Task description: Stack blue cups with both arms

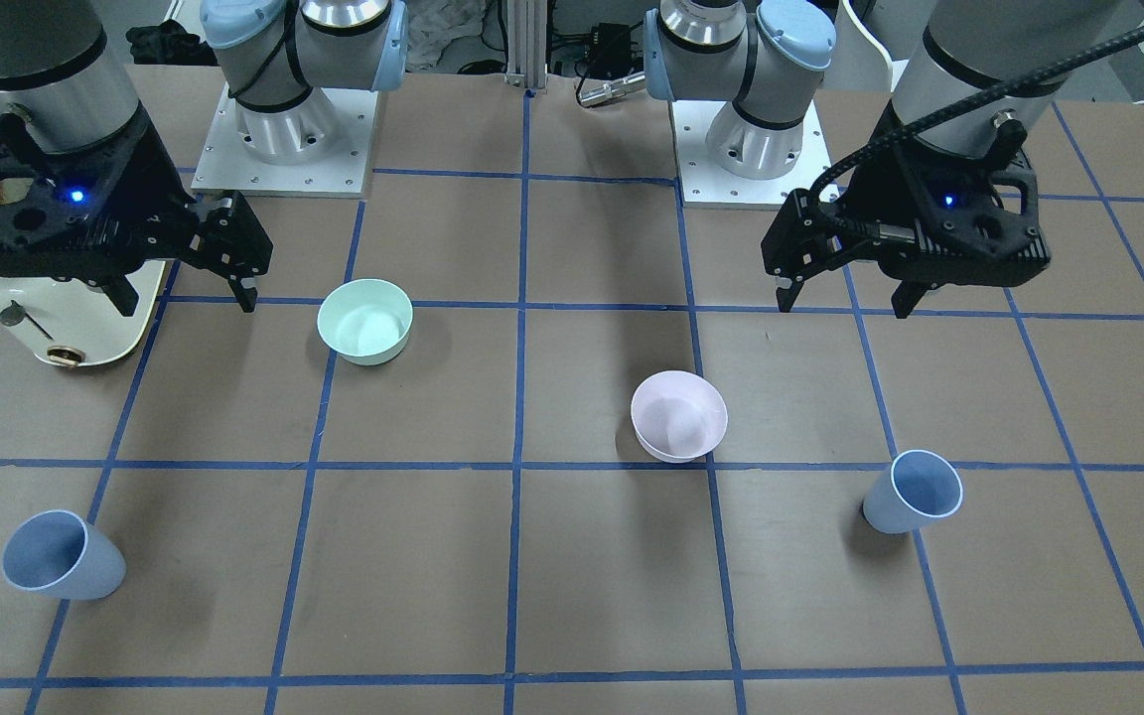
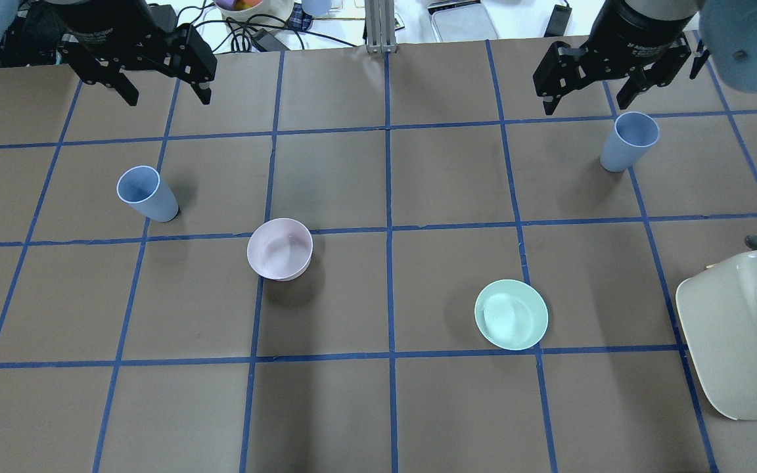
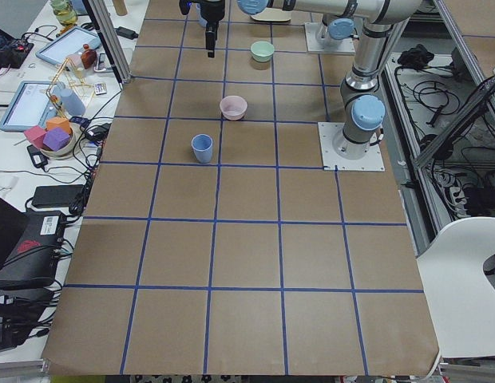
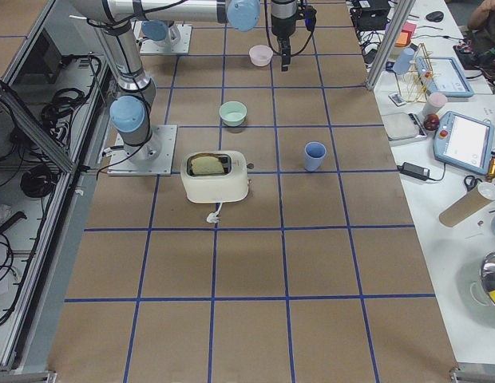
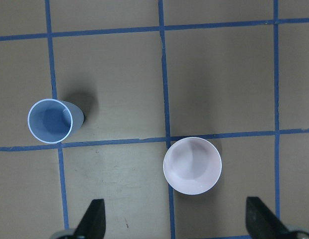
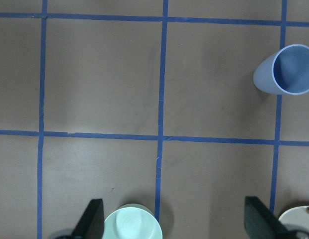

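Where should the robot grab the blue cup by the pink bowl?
By its upper wall near the rim, coming straight down from above: the blue cup stands upright, mouth open, nothing touching it. The open left gripper is nearest.

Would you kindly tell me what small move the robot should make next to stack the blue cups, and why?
Probably shift the left hand over the left cup. That hand and the right hand are open, empty and raised. The left cup and the right cup stand upright, far apart, untouched.
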